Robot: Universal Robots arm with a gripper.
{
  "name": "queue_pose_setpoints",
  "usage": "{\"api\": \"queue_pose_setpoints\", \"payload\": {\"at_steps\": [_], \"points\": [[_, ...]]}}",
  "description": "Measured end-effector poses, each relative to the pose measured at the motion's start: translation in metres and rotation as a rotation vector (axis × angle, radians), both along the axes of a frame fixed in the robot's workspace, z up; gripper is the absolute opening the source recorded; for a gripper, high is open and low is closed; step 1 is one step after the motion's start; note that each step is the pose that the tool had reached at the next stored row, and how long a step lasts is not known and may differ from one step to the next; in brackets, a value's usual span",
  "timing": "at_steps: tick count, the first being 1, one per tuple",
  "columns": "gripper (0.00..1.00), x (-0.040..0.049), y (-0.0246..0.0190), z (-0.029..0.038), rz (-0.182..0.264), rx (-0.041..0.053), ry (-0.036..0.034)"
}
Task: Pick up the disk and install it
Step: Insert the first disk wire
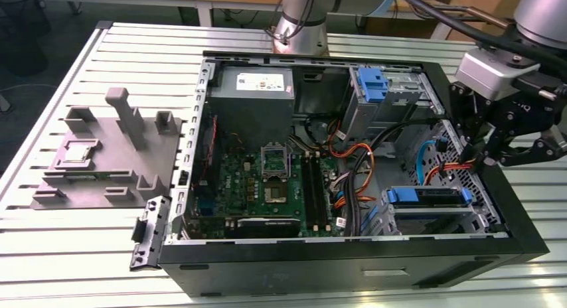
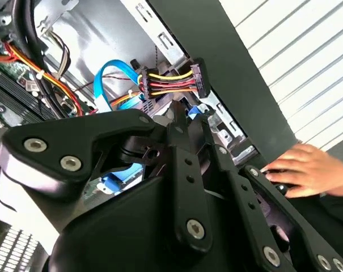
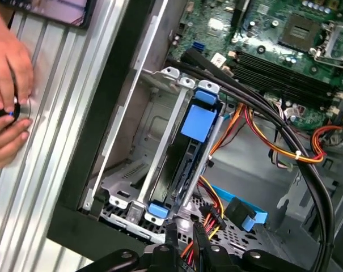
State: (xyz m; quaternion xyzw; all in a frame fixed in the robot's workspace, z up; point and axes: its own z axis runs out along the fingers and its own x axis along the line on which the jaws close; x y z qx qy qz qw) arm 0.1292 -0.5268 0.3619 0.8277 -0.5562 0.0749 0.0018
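- The disk (image 3: 189, 148) already sits on edge in the metal drive cage (image 3: 138, 187) at the front corner of the open computer case (image 1: 496, 188); in the first wrist view its blue pull tab (image 3: 199, 122) and blue rails show between the cage walls.
- In the exterior view the same disk (image 1: 429, 196) lies at about 5 o'clock in the case interior, its blue rail facing up, well apart from the second blue bracket (image 1: 373, 83) in the upper bay at about 1 o'clock.
- The claw (image 1: 516, 153) hangs over the case's edge at about 3 o'clock, near the disk but not touching it.
- In the first wrist view the claw's 2 fingertips (image 3: 170, 233) stand close together with nothing between them, so I judge the claw part open and empty.
- Judgement: the pick-up and the seating of the disk look done; the claw has let go.
- The bundle of red, yellow and black power wires with its black connector (image 2: 198, 78) hangs loose beside the cage, just past the fingertips, and the blue data cable (image 2: 105, 80) loops nearby. Whether either is plugged into the disk cannot be told.
- A person's hand (image 2: 307, 169) rests on the bench (image 1: 133, 49) just outside the case wall, holding a small dark object.
- The grey fixture (image 1: 105, 152) on the bench at 9 o'clock carries no drive.
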Motion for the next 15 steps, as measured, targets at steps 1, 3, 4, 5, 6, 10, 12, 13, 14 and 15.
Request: {"api": "queue_pose_setpoints", "payload": {"at_steps": [1, 3, 4, 5, 6, 10, 12, 13, 14, 15], "points": [[0.25, 0.0000, 0.0000, -0.0003, 0.015, -0.0001, -0.0001], [0.25, 0.0003, 0.0000, -0.0009, 0.038, -0.0018, -0.0002], [0.25, 0.0007, 0.0000, -0.0012, 0.046, -0.0035, -0.0001], [0.25, 0.0015, 0.0000, -0.0016, 0.050, -0.0052, -0.0001], [0.25, 0.0027, 0.0000, -0.0018, 0.052, -0.0072, -0.0001], [0.25, 0.0096, 0.0020, -0.0019, 0.052, -0.0174, 0.0001], [0.25, 0.0122, 0.0043, -0.0019, 0.052, -0.0272, 0.0004], [0.25, 0.0136, 0.0054, -0.0019, 0.052, -0.0284, 0.0006], [0.25, 0.0154, 0.0061, -0.0020, 0.052, -0.0283, 0.0012], [0.26, 0.0175, 0.0064, -0.0020, 0.052, -0.0282, 0.0018]]}}
